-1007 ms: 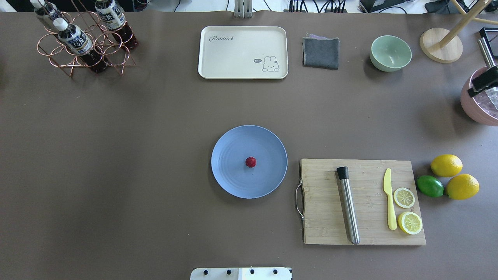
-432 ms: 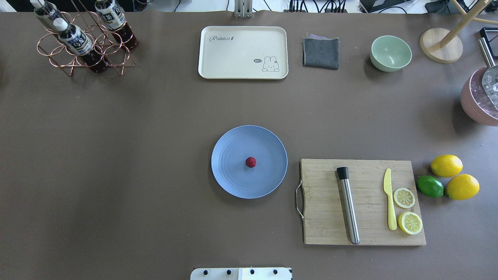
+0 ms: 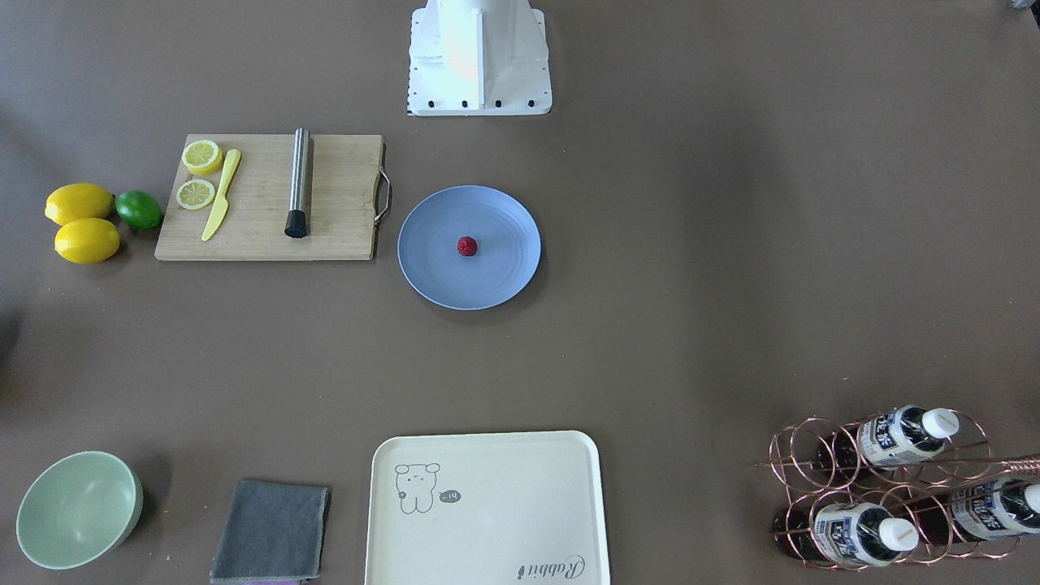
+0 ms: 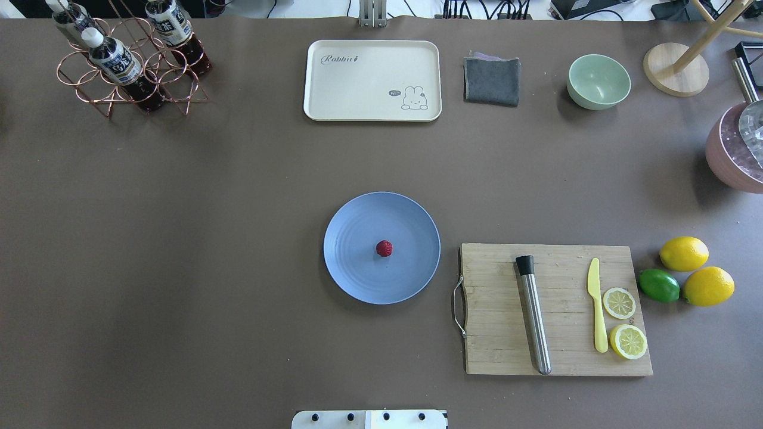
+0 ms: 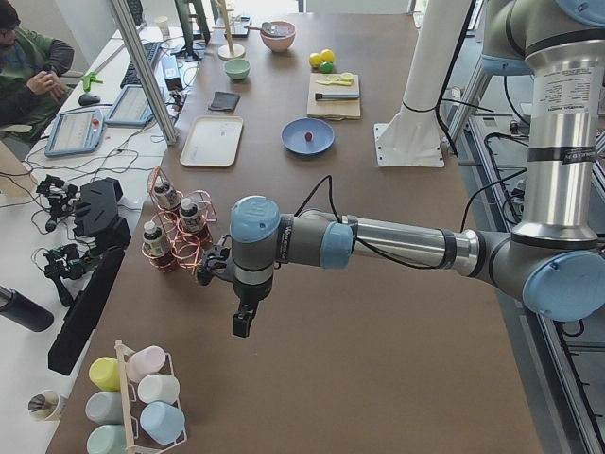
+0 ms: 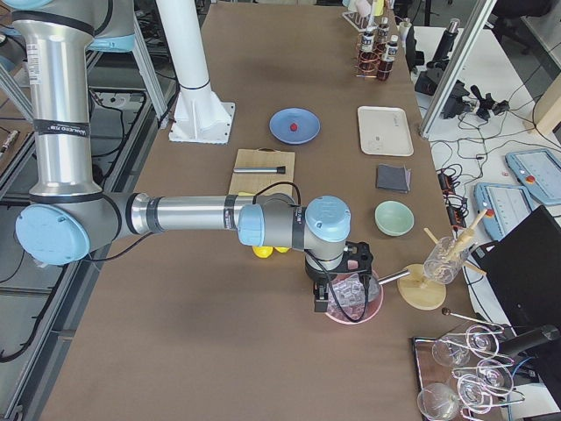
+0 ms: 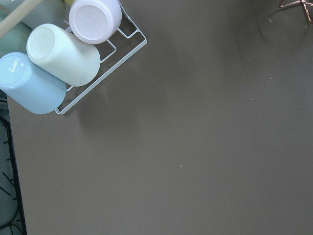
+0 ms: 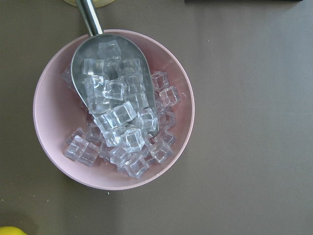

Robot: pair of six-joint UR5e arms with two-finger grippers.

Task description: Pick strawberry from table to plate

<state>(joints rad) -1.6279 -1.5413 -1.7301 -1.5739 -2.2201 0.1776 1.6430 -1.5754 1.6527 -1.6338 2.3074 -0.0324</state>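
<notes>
Status: strawberry [image 4: 384, 248] lies at about the centre of the light-blue plate [image 4: 357, 280], nothing touching it. The plate sits on the table [image 4: 208, 238], just beside the handle end of the wooden cutting board [image 4: 495, 333].

Left gripper [image 5: 242, 326]: hangs over bare table between the copper bottle rack [image 5: 180, 236] and the pastel cups [image 7: 63, 55], well apart from the plate. It appears only in the side view, and its wrist camera shows no fingers, so I cannot tell how the jaws stand.

Right gripper [image 6: 322, 303]: hovers above the pink bowl [image 8: 49, 122] holding ice cubes [image 8: 122, 117] and a metal scoop [image 8: 90, 22], likewise far from the plate. Jaw opening cannot be told here either. Nothing red shows at either tool.

Judgement: the placing step reads as done, since the berry is off the table and at rest on the target. No pick or carry remains. The next move, if any, calls only for parking both arms clear of the plate without disturbing the ice bowl or the cups.
</notes>
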